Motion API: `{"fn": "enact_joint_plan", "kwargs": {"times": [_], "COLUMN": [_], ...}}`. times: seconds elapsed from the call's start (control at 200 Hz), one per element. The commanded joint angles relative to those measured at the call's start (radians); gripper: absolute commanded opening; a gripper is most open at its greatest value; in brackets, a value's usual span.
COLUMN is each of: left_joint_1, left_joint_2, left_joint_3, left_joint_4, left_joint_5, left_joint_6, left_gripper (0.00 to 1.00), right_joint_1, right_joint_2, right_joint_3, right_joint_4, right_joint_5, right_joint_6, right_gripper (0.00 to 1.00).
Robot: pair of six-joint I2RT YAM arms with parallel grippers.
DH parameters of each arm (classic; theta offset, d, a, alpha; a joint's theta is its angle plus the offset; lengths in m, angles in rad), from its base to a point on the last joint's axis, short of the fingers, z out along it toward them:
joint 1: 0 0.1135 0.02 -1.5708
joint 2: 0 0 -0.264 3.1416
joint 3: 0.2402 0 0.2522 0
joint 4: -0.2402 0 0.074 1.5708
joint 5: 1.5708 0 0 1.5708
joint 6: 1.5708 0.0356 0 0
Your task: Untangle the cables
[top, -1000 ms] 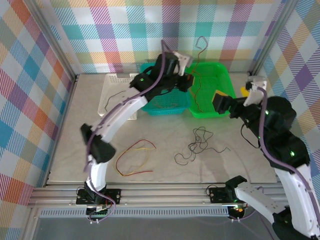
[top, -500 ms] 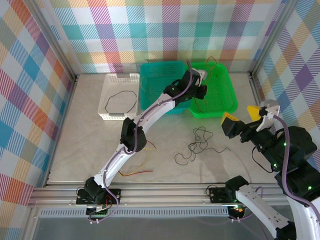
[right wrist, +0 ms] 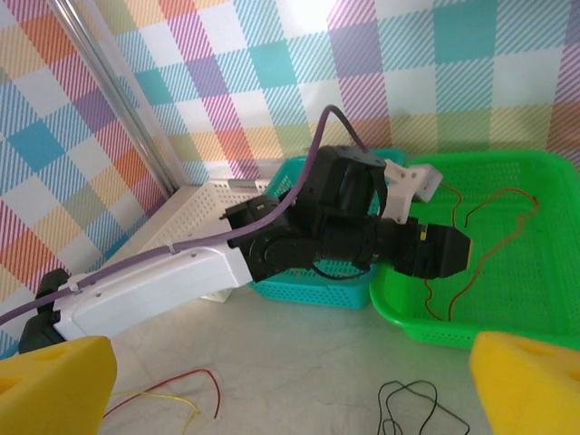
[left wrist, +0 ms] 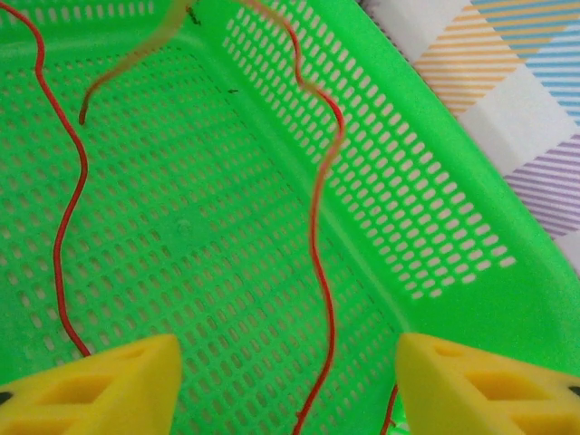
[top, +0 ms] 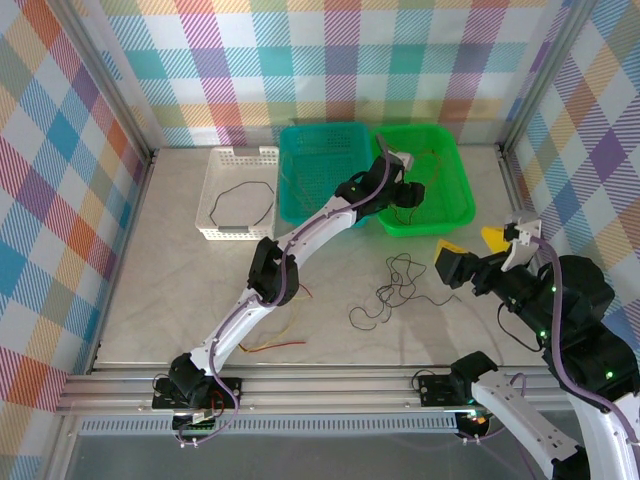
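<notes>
Hovering over the green basket [top: 455, 180] at upper centre, the left gripper [left wrist: 290, 381] spreads its fingers, apparently to release the red wire [left wrist: 317, 254] inside; the right gripper [right wrist: 290, 381] gapes empty near the black tangle [top: 400, 285].

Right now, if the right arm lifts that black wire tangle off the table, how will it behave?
Probably floppy: the black wire tangle lies in loose thin loops, so it should droop and trail. Likely light for its spread. Strands cross each other, so one pulled strand may drag the rest.
</notes>
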Motion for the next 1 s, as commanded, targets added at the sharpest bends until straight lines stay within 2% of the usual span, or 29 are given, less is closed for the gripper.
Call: {"fn": "enact_joint_plan", "kwargs": {"times": [0.0,0.125,0.255,0.405,0.47,0.525,0.665,0.84,1.0], "left_joint_1": [-0.006,-0.001,0.016,0.016,0.007,0.004,0.004,0.004,0.007], "left_joint_2": [-0.153,-0.283,-0.442,-0.675,-0.795,-0.932,-1.297,-1.617,-1.873], "left_joint_3": [0.023,0.023,0.01,-0.136,-0.254,-0.45,-0.958,-1.318,-1.58], "left_joint_4": [0.013,-0.002,-0.052,-0.153,-0.196,-0.179,-0.076,-0.185,-0.301], "left_joint_5": [0.01,0.002,0.003,-0.01,-0.052,-0.104,-0.204,-0.31,-0.399], "left_joint_6": [0.015,0.02,0.016,0.033,0.039,0.039,0.018,-0.022,-0.084], "left_gripper": [0.73,0.84,0.88,0.94,0.96,0.96,0.97,0.97,0.97], "right_joint_1": [0.001,0.001,0.001,0.002,0.004,0.027,0.209,0.355,0.43], "right_joint_2": [-0.003,0.011,0.053,0.166,0.21,0.265,0.445,0.719,0.947], "right_joint_3": [0.002,-0.012,-0.096,-0.269,-0.364,-0.42,-0.457,-0.417,-0.349], "right_joint_4": [-0.037,-0.07,-0.091,-0.011,0.087,0.166,0.348,0.588,0.747], "right_joint_5": [0.043,0.06,0.045,-0.038,-0.083,-0.108,-0.066,-0.133,-0.183], "right_joint_6": [0.033,0.059,0.104,0.194,0.232,0.25,0.262,0.304,0.331], "right_gripper": [1.0,1.0,1.0,1.0,1.0,0.99,1.0,0.99,0.98]}}
